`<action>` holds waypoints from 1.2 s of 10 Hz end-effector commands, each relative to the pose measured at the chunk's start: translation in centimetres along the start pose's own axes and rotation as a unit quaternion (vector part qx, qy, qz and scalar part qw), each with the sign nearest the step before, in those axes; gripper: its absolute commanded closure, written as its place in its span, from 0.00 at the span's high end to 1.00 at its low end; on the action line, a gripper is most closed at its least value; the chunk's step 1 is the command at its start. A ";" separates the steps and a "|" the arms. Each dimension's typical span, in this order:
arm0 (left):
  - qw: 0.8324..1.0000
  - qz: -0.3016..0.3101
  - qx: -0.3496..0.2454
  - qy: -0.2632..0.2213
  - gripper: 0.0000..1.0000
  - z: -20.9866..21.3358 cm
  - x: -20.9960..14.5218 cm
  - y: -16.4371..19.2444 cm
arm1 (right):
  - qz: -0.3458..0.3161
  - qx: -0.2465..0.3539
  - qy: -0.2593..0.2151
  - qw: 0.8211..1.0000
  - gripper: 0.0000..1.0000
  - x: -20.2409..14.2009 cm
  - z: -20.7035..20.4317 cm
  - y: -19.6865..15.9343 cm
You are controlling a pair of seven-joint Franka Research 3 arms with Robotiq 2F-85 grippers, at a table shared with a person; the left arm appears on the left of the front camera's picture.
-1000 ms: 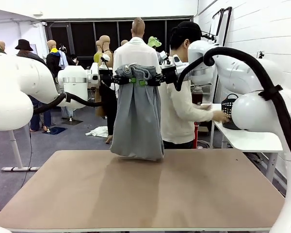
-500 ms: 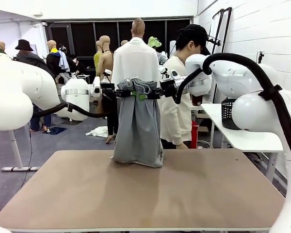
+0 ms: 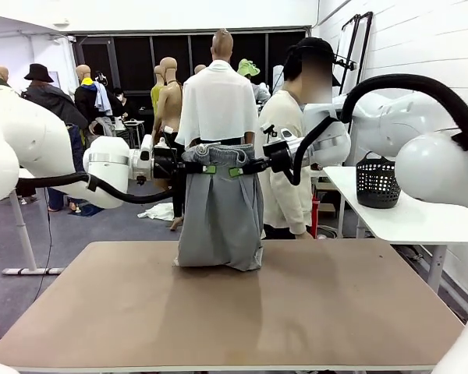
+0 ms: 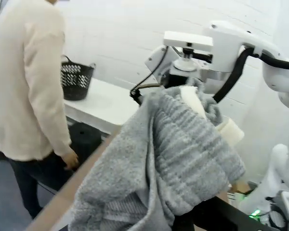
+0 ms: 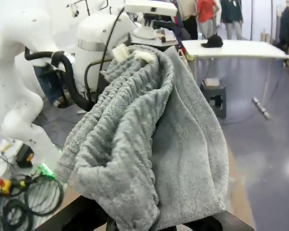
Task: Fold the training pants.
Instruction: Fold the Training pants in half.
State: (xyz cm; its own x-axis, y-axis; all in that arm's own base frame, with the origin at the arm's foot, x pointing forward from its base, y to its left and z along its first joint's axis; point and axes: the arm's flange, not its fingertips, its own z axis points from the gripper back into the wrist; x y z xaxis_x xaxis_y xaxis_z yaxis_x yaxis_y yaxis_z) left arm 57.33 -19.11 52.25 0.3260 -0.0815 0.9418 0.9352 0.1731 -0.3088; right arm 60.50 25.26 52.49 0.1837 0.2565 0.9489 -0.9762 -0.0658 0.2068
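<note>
Above table, both arms level, holding training pants.

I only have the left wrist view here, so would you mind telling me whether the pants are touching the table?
Observer: Yes. In the front view the training pants hang from their waistband, and the bottom edge rests on the table.
Operator: Thank you. Are both end effectors holding them?
Observer: The left end effector and the right end effector are each shut on the waistband, close together.
Operator: Is the person in the way?
Observer: The person stands beyond the table's far edge, behind the right arm, not touching the pants.
</note>
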 end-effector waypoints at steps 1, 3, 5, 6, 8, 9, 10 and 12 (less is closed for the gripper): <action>0.999 0.029 -0.036 0.001 0.00 1.7 -0.5 -1.4 | -0.053 -0.010 -0.006 0.999 0.00 -2.7 0.5 1.9; 0.997 0.058 -0.059 -0.006 0.00 1.7 -2.6 -2.5 | -0.089 -0.015 -0.008 0.996 0.00 -4.9 0.5 2.5; 0.997 0.052 -0.053 -0.002 0.00 1.5 -2.4 -2.5 | -0.066 0.004 -0.009 0.998 0.00 -3.9 -0.6 1.9; 0.997 0.049 -0.058 0.011 0.00 -0.1 -4.1 -2.0 | -0.066 0.004 -0.009 0.998 0.00 -3.9 -0.6 1.9; 0.997 0.049 -0.058 0.011 0.00 -0.1 -4.1 -2.0 | -0.066 0.004 -0.009 0.998 0.00 -3.9 -0.6 1.9; 0.997 0.049 -0.058 0.011 0.00 -0.1 -4.1 -2.0 | -0.066 0.004 -0.009 0.998 0.00 -3.9 -0.6 1.9; 0.997 0.049 -0.058 0.011 0.00 -0.1 -4.1 -2.0 | -0.071 0.008 -0.009 0.997 0.00 -4.1 -0.9 2.3; 0.995 0.076 -0.060 0.012 0.00 0.0 -5.7 -2.1 | -0.117 0.022 -0.028 0.992 0.00 -5.8 -0.7 2.4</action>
State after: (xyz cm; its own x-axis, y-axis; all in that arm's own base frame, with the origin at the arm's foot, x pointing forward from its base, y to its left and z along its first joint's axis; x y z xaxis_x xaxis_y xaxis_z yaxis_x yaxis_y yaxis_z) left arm 54.03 -19.16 48.05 0.4352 -0.0964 0.8952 0.9001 0.0687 -0.4302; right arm 57.22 24.86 48.00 0.3524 0.2457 0.9030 -0.9254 -0.0525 0.3754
